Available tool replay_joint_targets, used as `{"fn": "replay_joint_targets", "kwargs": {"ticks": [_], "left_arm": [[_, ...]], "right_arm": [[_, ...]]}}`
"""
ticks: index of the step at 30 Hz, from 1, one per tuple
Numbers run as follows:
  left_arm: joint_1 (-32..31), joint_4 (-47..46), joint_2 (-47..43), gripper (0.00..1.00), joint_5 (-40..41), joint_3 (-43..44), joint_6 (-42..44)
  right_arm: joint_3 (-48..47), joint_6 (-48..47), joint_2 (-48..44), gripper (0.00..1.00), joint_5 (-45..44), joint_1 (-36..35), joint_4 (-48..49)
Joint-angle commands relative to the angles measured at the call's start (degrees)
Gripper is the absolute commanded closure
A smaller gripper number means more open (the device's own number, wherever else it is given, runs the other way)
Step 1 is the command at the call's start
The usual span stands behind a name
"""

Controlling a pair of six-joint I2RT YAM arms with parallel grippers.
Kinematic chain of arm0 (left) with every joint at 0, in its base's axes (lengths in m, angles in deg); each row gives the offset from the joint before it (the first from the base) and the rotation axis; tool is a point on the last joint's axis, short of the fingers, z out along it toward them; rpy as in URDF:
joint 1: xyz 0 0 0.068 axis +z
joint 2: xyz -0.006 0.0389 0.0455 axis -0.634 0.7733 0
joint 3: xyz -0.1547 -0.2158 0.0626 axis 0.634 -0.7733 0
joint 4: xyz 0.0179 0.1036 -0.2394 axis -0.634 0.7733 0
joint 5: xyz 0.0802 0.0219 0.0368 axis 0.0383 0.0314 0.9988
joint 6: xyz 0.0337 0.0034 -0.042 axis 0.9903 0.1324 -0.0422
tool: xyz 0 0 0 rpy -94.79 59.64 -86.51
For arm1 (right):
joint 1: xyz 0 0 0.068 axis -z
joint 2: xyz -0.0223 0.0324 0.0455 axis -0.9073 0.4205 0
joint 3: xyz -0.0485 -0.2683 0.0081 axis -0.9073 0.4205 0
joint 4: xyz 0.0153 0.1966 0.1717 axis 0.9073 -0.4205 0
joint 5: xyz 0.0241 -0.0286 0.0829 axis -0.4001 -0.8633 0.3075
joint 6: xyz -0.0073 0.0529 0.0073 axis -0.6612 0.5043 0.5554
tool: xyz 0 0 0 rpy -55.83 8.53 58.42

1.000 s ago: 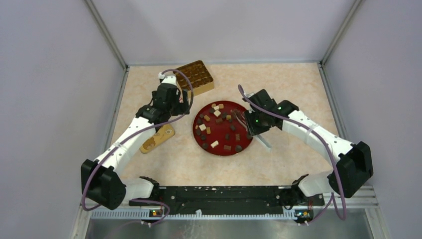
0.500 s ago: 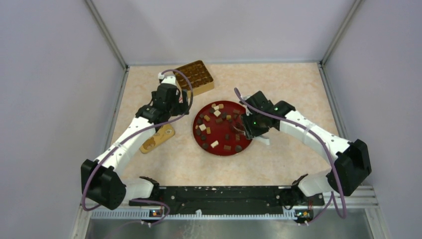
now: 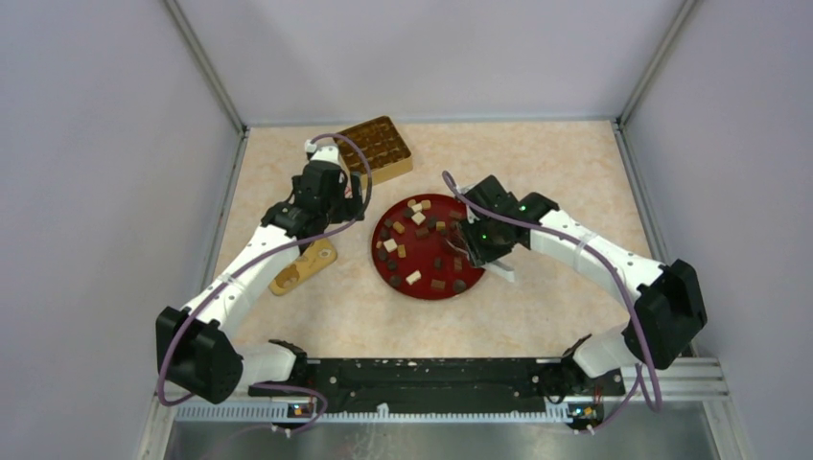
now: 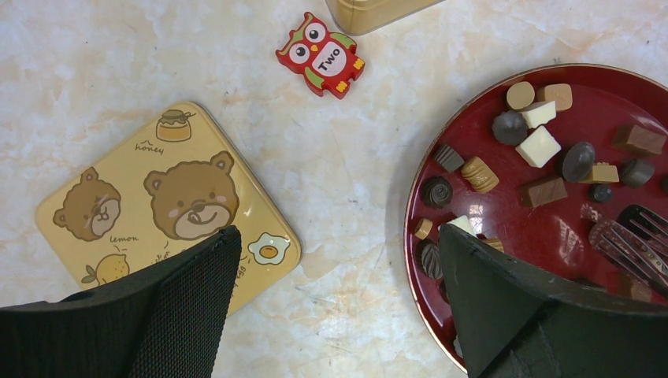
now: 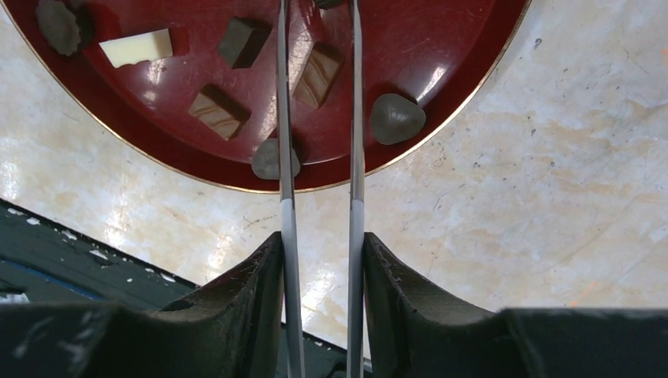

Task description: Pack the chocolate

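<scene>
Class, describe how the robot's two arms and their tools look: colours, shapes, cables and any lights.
Both the left arm and right arm have white links, bulky black joints and a purple cable looping alongside. A green light glows by the right wrist. The left tool and right tool each have two black wedge-shaped fingers.

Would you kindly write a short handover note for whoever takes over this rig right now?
Left gripper: jaws open, empty, above the lid and the plate's rim.
Right gripper: shut on tongs reaching over the plate; whether they grip a piece is unclear.
Chocolates: lie on the plate; box open at the far side.
Done: lid off. Left: move the chocolates into the box.
</scene>
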State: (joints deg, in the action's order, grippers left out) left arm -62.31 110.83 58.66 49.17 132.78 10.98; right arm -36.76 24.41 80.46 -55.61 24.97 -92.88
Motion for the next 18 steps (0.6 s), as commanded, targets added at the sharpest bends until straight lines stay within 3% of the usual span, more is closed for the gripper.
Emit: {"fn": "replay_joint_targets", "kwargs": {"ticks": [1,5,10,18], "left_arm": [[0.2,-0.6,-0.7,0.01,0.6,-0.2,0.2],[0.2,-0.6,-0.6,0.01,0.5,-0.1,0.4],[0.2,0.1,-1.3,0.01,3.5,0.5,-1.6],[1.3,1.3,-3.7,0.01,2.5,2.2,-3.4]], "right_arm": [[-3.4,-0.9,0.0,0.64,-1.5,-1.0,1.0],[-3.8,-1.0,-0.1,0.76,-2.1,-1.1,0.4],[-6.8,-0.3,-0.3,0.99,-5.7,-1.1,-0.9],[-16.6,-0.6,2.3,1.00,-6.9,-0.5,4.8]]}}
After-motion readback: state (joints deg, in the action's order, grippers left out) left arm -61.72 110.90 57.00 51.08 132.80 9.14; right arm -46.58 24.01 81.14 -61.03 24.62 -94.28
